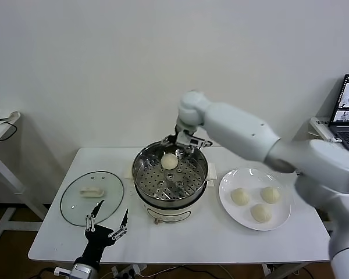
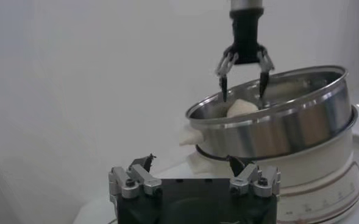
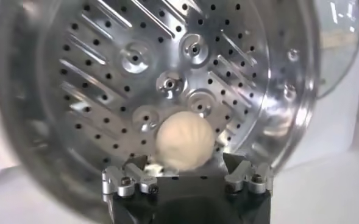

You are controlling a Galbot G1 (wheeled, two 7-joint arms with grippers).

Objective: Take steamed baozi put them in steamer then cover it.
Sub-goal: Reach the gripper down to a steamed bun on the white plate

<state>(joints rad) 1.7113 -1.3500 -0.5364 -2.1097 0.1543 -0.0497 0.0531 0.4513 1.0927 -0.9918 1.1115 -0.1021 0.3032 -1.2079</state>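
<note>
Right gripper (image 1: 184,143) spread above bun (image 1: 170,161) at steamer's (image 1: 141,174) far side, leaving tray room for three on plate (image 1: 226,200). Left gripper (image 1: 106,222) spread, idle at counter's near edge by lid (image 1: 75,200).

We saw an evenly lit, bright scene with soft light from overhead; shadows beneath the steamer (image 1: 170,180) on the table (image 1: 221,244) were faint. The steamer's steel wall carried broad pale glare bands in the left wrist view, and everything behind it washed into hazy white. In the right wrist view its rim blurred heavily and stretched at the edges, while the bun (image 3: 184,141) inside it stayed fairly sharp.
</note>
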